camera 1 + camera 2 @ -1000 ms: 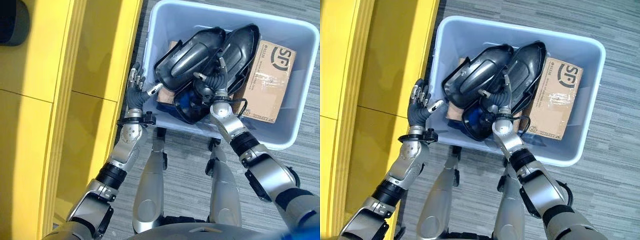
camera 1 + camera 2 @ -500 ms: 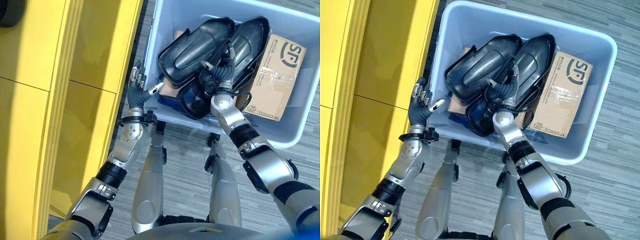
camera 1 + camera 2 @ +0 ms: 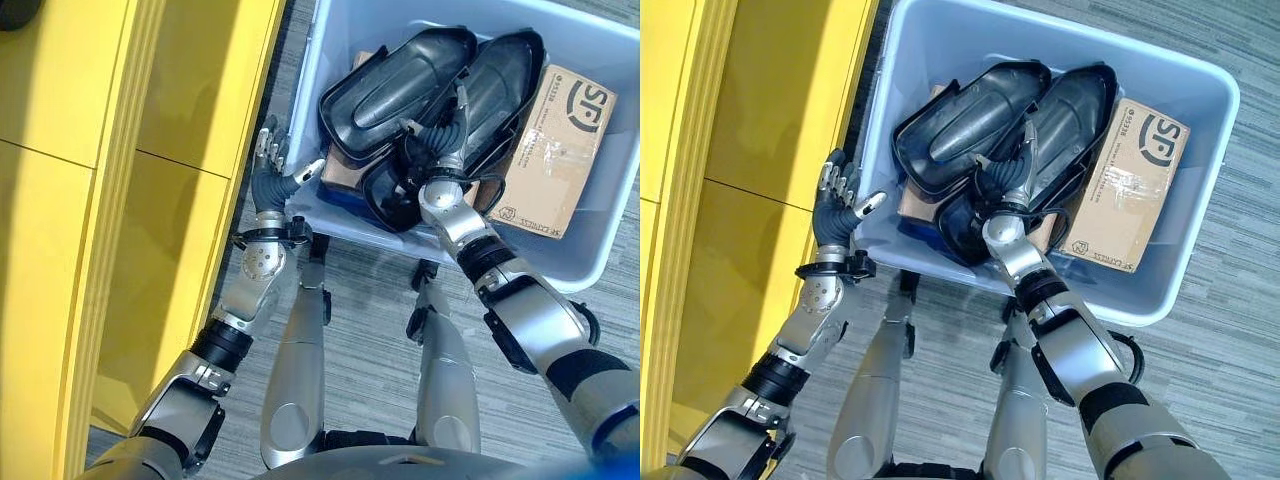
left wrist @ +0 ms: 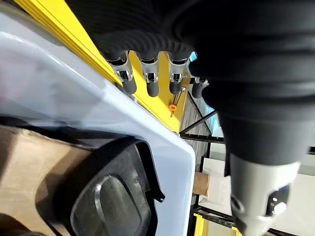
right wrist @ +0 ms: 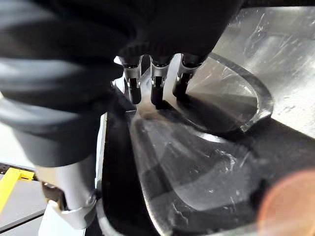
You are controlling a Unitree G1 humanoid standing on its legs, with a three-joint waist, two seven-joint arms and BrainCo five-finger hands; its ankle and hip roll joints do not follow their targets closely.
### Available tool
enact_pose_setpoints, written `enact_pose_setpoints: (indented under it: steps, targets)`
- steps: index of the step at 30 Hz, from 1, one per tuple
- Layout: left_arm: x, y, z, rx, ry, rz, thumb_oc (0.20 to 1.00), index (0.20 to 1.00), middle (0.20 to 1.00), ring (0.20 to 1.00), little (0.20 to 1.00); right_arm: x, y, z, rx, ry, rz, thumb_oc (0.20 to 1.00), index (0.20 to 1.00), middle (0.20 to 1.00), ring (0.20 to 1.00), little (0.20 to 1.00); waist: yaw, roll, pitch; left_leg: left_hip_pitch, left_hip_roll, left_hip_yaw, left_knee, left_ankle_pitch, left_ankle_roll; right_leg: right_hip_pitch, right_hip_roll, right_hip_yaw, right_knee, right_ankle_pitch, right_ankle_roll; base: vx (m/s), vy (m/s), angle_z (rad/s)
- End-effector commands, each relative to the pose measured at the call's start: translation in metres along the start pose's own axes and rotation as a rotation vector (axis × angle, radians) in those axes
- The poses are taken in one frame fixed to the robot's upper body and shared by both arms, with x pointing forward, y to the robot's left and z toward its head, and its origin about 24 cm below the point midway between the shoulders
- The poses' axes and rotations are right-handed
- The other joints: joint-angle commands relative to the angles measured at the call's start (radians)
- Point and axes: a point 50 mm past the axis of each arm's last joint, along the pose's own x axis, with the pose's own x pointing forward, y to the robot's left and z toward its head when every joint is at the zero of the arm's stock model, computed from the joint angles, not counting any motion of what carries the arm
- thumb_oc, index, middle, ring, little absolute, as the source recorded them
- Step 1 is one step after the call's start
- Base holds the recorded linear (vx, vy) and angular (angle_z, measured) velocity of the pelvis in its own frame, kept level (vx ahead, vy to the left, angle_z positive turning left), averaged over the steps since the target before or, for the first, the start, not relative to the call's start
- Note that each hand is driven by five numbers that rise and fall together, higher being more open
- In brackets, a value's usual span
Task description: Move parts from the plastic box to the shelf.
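Both hands at the plastic box (image 3: 610, 240), all parts inside it.
Box holds three black shell parts (image 3: 400, 85) (image 3: 505, 85), two of them side by side, and one cardboard carton (image 3: 560, 140) beside them. Right hand (image 3: 440, 150) rests on the parts, fingers (image 5: 155, 78) relaxed, clamping nothing. Left hand (image 3: 272, 172) outside the box's near corner, fingers spread, between box and yellow shelf (image 3: 120, 200).

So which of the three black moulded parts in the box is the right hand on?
The right hand rests on the black part beside the cardboard box.
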Motion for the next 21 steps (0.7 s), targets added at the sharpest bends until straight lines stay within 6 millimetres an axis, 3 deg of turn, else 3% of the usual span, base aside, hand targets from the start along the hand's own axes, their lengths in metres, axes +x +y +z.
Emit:
enact_pose_setpoints:
  steps: [1, 6, 9, 10, 21]
  targets:
    - [0.002, -0.013, 0.030, -0.086, -0.139, -0.072, 1.000, 1.000, 1.000, 1.000, 1.000, -0.022, 0.039, -0.010, -0.082, 0.057, 0.297, 1.000, 1.000, 1.000, 1.000, 1.000, 0.076, 0.032, 0.018, 0.016, -0.067, 0.041, -0.002, -0.039, 0.054, 0.073, -0.058, 0.031, 0.064, -0.001, 0.076, 0.00, 0.000, 0.00]
    - [0.004, -0.011, 0.030, -0.083, -0.148, -0.062, 1.000, 1.000, 1.000, 1.000, 1.000, -0.050, 0.070, -0.008, -0.242, -0.058, 0.532, 1.000, 1.000, 1.000, 1.000, 1.000, 0.079, 0.025, 0.020, 0.020, -0.070, 0.038, -0.006, -0.038, 0.053, 0.079, -0.059, 0.025, 0.062, 0.000, 0.078, 0.00, 0.000, 0.00]
    - [0.004, -0.009, 0.031, -0.082, -0.151, -0.054, 1.000, 1.000, 1.000, 1.000, 1.000, -0.057, 0.075, -0.012, -0.277, -0.067, 0.576, 1.000, 1.000, 1.000, 1.000, 1.000, 0.080, 0.023, 0.020, 0.019, -0.070, 0.038, -0.005, -0.038, 0.053, 0.078, -0.060, 0.025, 0.064, -0.002, 0.078, 0.00, 0.000, 0.00]
    - [0.004, -0.009, 0.031, -0.088, -0.153, -0.051, 1.000, 1.000, 1.000, 1.000, 1.000, -0.068, 0.084, -0.012, -0.321, -0.105, 0.646, 1.000, 1.000, 1.000, 1.000, 1.000, 0.080, 0.021, 0.022, 0.018, -0.069, 0.038, -0.003, -0.038, 0.053, 0.078, -0.061, 0.024, 0.066, -0.003, 0.078, 0.00, 0.000, 0.00]
    - [0.002, -0.007, 0.028, -0.077, -0.142, -0.040, 1.000, 1.000, 1.000, 1.000, 1.000, -0.083, 0.087, -0.027, -0.368, -0.091, 0.709, 1.000, 1.000, 1.000, 1.000, 1.000, 0.068, 0.010, 0.027, 0.024, -0.064, 0.041, -0.010, -0.036, 0.049, 0.077, -0.057, 0.027, 0.063, -0.003, 0.078, 0.00, 0.003, 0.02]
